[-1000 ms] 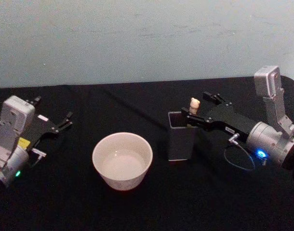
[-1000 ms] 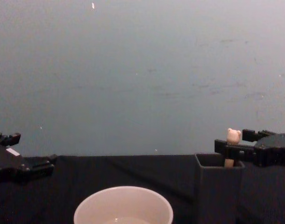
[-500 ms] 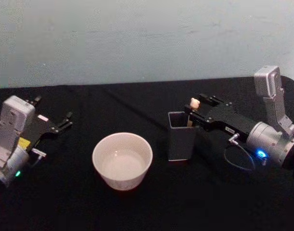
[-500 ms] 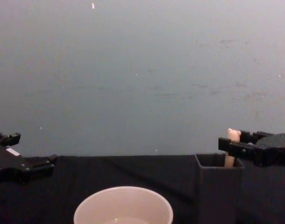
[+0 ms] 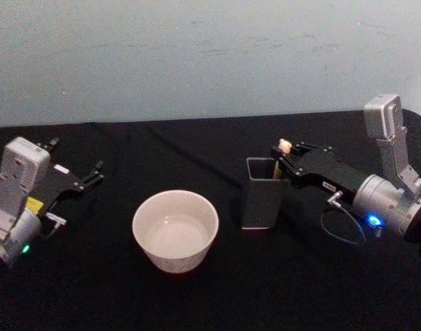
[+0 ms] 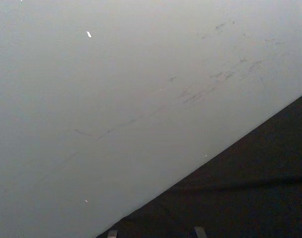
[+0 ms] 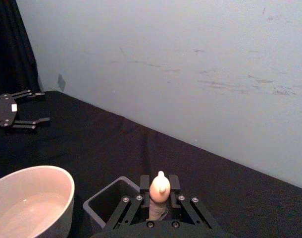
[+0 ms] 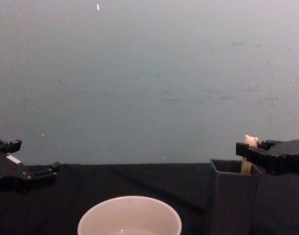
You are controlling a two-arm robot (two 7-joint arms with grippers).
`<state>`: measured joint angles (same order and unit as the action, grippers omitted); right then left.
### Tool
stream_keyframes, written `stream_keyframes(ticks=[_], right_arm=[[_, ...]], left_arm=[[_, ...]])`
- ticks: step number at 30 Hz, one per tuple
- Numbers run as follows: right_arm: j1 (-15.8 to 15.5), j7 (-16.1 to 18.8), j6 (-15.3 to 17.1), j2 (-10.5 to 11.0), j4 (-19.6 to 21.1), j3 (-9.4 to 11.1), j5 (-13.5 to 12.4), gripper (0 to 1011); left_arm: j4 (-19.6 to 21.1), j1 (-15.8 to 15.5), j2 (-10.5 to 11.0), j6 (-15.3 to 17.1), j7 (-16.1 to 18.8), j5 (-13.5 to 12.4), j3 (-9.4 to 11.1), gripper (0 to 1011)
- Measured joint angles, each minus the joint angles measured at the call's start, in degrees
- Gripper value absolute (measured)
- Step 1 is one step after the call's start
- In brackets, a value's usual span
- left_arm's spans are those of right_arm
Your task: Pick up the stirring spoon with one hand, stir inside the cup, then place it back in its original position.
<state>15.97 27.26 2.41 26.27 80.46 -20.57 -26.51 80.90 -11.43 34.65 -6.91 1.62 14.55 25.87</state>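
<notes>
The right claw (image 5: 285,154) is pinching shut on the beige handle of the small bear-headed stirring spoon (image 7: 159,190), which is standing in the dark grey square holder (image 5: 262,201). The wide cream-white cup (image 5: 175,230) is sitting to its left. The left claw (image 5: 76,156) is idling, spread open, far left.

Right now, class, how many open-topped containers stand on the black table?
2: the cream cup near the middle, and the dark grey holder just to its right. None seems hidden.
</notes>
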Motion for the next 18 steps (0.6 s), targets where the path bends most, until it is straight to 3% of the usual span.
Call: stream_keyframes(ticks=[18], right_arm=[[0.00,0.05,0.12,-0.03,-0.01,0.03,-0.13,215]], left_arm=[[0.00,0.00,0.00,0.00,0.00,0.00,0.00,1001]])
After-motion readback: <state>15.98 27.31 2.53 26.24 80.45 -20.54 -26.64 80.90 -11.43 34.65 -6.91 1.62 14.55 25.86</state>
